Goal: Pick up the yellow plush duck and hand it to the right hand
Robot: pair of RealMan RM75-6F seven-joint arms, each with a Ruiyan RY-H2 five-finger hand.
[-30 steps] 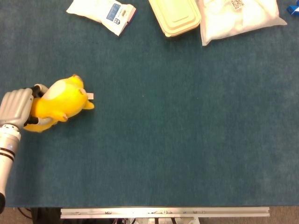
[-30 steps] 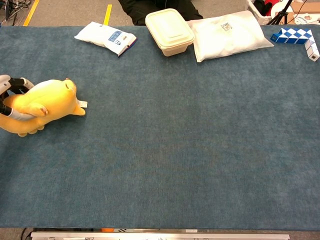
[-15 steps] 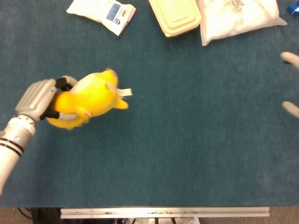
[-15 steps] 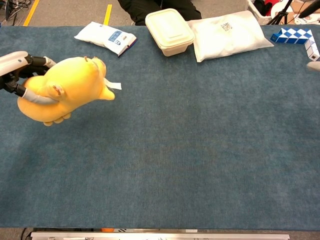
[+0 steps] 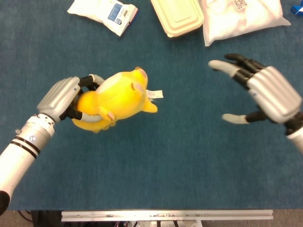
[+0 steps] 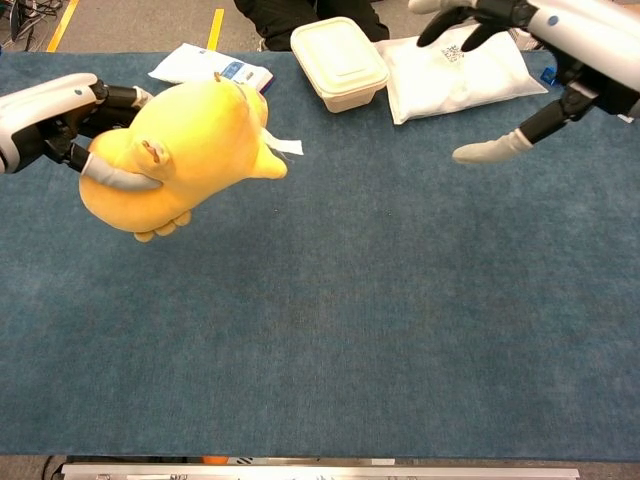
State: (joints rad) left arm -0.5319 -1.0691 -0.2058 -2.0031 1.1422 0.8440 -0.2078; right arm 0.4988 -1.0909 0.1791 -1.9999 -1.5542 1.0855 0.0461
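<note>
The yellow plush duck [image 5: 115, 98] [image 6: 185, 150] hangs in the air left of the table's middle, a white tag sticking out on its right side. My left hand [image 5: 64, 97] [image 6: 50, 120] grips its left end, fingers wrapped around the body. My right hand [image 5: 265, 94] [image 6: 545, 50] hovers at the right with fingers spread wide toward the duck and nothing in it. A wide gap lies between the duck and the right hand.
On the blue table cloth [image 5: 165, 156] at the far edge lie a white packet with a blue label [image 5: 104, 12], a cream lidded box [image 5: 177, 16] and a white plastic bag [image 5: 241, 16]. A blue-white block toy shows at the far right [image 6: 590, 72].
The left hand has lifted the duck and carried it rightward toward the middle. The right hand has come into view from the right, fingers spread.
</note>
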